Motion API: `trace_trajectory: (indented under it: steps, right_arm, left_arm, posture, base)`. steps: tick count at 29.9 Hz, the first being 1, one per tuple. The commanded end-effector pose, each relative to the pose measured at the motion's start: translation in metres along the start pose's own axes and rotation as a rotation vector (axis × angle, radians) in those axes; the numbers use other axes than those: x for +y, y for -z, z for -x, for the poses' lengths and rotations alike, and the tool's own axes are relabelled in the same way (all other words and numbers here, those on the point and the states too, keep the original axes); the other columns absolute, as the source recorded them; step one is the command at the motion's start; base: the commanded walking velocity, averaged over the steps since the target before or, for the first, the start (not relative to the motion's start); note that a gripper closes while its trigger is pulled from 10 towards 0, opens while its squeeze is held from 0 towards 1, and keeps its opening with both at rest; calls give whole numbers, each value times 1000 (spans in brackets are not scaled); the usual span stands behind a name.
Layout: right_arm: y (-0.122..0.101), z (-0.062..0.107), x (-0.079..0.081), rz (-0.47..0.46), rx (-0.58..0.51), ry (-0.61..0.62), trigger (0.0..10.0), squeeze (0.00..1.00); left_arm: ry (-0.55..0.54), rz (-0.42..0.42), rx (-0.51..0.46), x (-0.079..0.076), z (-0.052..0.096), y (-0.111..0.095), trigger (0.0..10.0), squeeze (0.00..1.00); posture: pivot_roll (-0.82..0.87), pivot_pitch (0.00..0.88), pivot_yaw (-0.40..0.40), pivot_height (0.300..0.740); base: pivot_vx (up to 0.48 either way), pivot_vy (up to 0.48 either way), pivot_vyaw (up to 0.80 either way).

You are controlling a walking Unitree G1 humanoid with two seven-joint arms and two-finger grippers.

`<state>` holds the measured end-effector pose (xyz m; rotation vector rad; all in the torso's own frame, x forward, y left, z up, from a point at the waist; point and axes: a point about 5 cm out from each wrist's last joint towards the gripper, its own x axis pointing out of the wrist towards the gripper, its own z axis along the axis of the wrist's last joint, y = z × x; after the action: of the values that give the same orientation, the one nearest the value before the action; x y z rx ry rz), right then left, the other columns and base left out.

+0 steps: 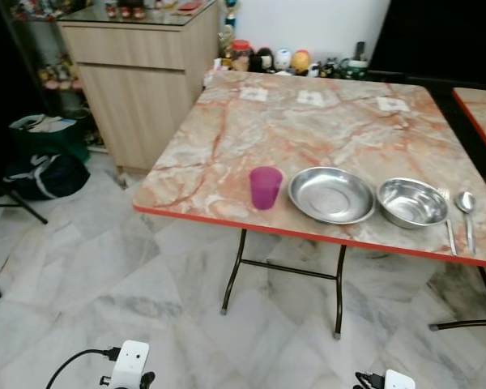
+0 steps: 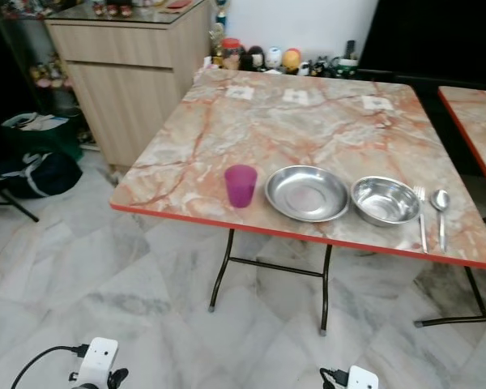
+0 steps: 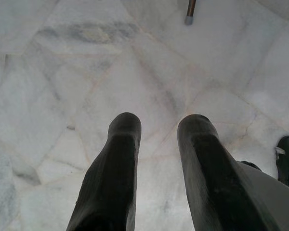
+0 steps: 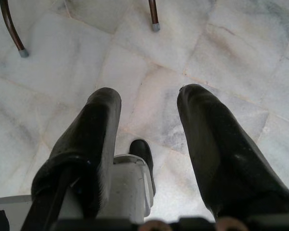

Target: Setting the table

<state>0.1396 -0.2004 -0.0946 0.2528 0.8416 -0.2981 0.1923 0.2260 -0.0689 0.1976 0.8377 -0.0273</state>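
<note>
A marble-patterned folding table [image 1: 324, 130] with a red edge stands ahead. Along its near edge sit a purple cup [image 1: 265, 187], a shallow steel plate [image 1: 331, 194], a steel bowl [image 1: 411, 202], then a fork [image 1: 448, 220] and a spoon [image 1: 466, 209] at the right. Both arms hang low over the white marble floor. My left gripper [image 3: 159, 130] is open with nothing between its fingers. My right gripper [image 4: 148, 108] is open too, pointing at the floor near the table's legs [image 4: 154, 18].
A wooden cabinet [image 1: 142, 77] stands left of the table, with dark bags [image 1: 44, 162] on the floor beside it. Jars and figurines [image 1: 267, 58] line the wall behind the table. A second table's corner [image 1: 482, 109] shows at the right.
</note>
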Motion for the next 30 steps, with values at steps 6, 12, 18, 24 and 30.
trace_trajectory:
  steps: [6,12,18,24,30]
  right_arm:
    - [-2,-1,2,6,-12,0,10000,0]
    - [-31,-7,8,-8,-149,-12,10000,0]
    - [-70,-7,22,3,-383,-31,10000,0]
    - [-94,6,46,183,-600,-139,10000,0]
    - [-106,25,59,237,-721,-214,10000,0]
  left_arm:
    - [11,-20,8,-2,0,1,10000,0]
    - [12,-18,4,-3,0,0,10000,0]
    - [2,-1,0,-3,0,0,10000,0]
    - [16,-18,7,-3,-1,0,10000,0]
    - [17,-11,3,-4,-1,-1,10000,0]
  posture:
    - [54,0,-21,740]
    - [51,0,-28,740]
    - [54,0,-41,740]
    - [29,0,-33,740]
    - [28,0,-36,740]
  base:
    - [0,0,0]
    - [0,0,0]
    - [0,0,0]
    - [0,0,0]
    - [0,0,0]
